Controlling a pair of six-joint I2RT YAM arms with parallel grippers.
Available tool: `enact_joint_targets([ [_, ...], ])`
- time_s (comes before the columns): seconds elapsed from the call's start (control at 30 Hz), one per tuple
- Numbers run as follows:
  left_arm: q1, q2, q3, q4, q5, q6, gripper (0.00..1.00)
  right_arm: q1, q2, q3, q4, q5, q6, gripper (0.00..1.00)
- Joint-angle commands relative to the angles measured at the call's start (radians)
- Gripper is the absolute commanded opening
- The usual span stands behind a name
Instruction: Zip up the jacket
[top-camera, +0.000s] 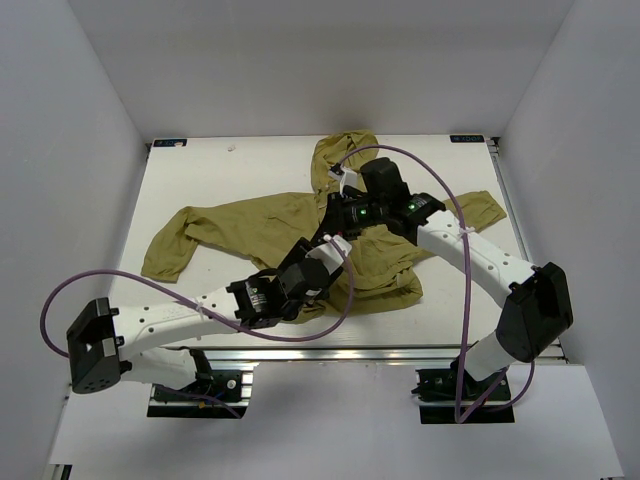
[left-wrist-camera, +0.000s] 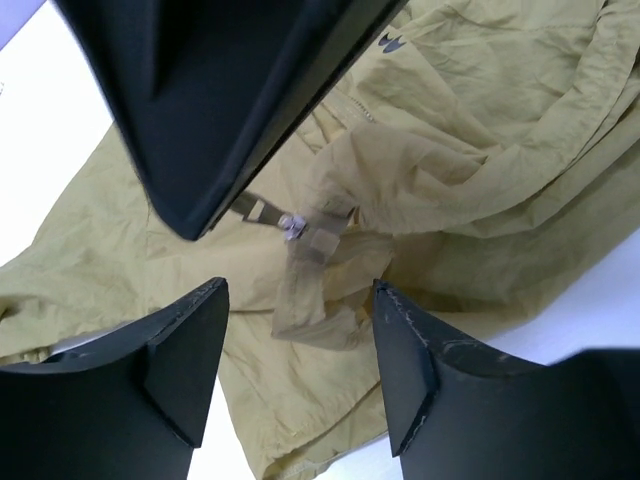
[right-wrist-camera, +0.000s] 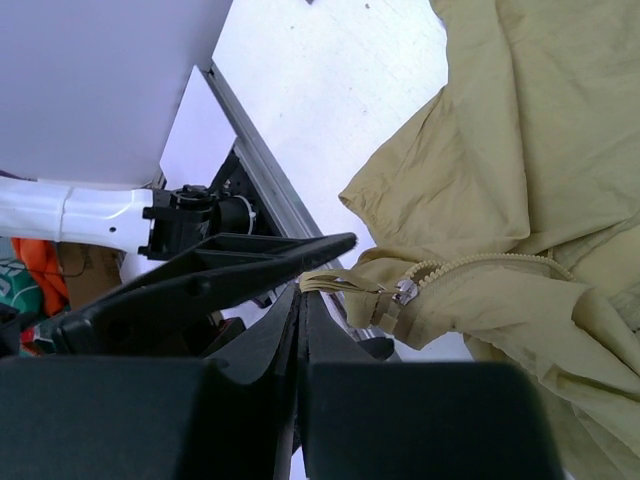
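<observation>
The olive jacket (top-camera: 250, 215) lies spread on the white table, hood at the back. My right gripper (right-wrist-camera: 303, 290) is shut on the fabric pull tab (right-wrist-camera: 335, 283) of the zipper slider (right-wrist-camera: 405, 292), and the zipper teeth (right-wrist-camera: 480, 262) run off to the right of it. In the left wrist view the right gripper's black body (left-wrist-camera: 230, 110) hangs over the slider (left-wrist-camera: 292, 225). My left gripper (left-wrist-camera: 300, 298) is open just below the slider. Its fingers (left-wrist-camera: 190, 340) stand either side of a crumpled fold of jacket fabric (left-wrist-camera: 320, 310) without pinching it. From above, both grippers meet at the jacket's front (top-camera: 335, 240).
White walls close in the table (top-camera: 200, 180) on three sides. An aluminium rail (right-wrist-camera: 265, 175) runs along the table's edge. Purple cables (top-camera: 440, 180) loop over both arms. One sleeve (top-camera: 170, 250) reaches left and the other (top-camera: 480, 208) reaches right.
</observation>
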Motion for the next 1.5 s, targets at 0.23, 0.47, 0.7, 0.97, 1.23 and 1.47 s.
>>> enact_joint_targets([
  [0.23,-0.004,-0.02,-0.066,0.197,0.015,0.089,0.52,-0.014,-0.016,0.002,0.054,-0.061,0.011,0.0],
  [0.47,-0.004,-0.068,-0.091,0.254,0.077,0.118,0.18,-0.016,0.004,0.006,0.04,-0.05,-0.004,0.0],
  [0.7,-0.004,-0.124,-0.068,0.23,0.192,0.118,0.0,-0.022,0.033,0.028,0.035,0.016,-0.015,0.0],
  [0.97,-0.004,-0.198,-0.048,0.145,0.391,0.029,0.0,-0.04,0.141,0.101,0.049,0.053,-0.025,0.0],
  [1.23,-0.007,-0.213,-0.056,0.03,0.503,-0.111,0.0,-0.042,0.229,0.141,0.022,0.165,-0.051,0.0],
  [1.47,-0.01,-0.295,-0.088,0.087,0.529,-0.141,0.0,-0.045,0.22,-0.027,0.069,0.206,-0.052,0.0],
])
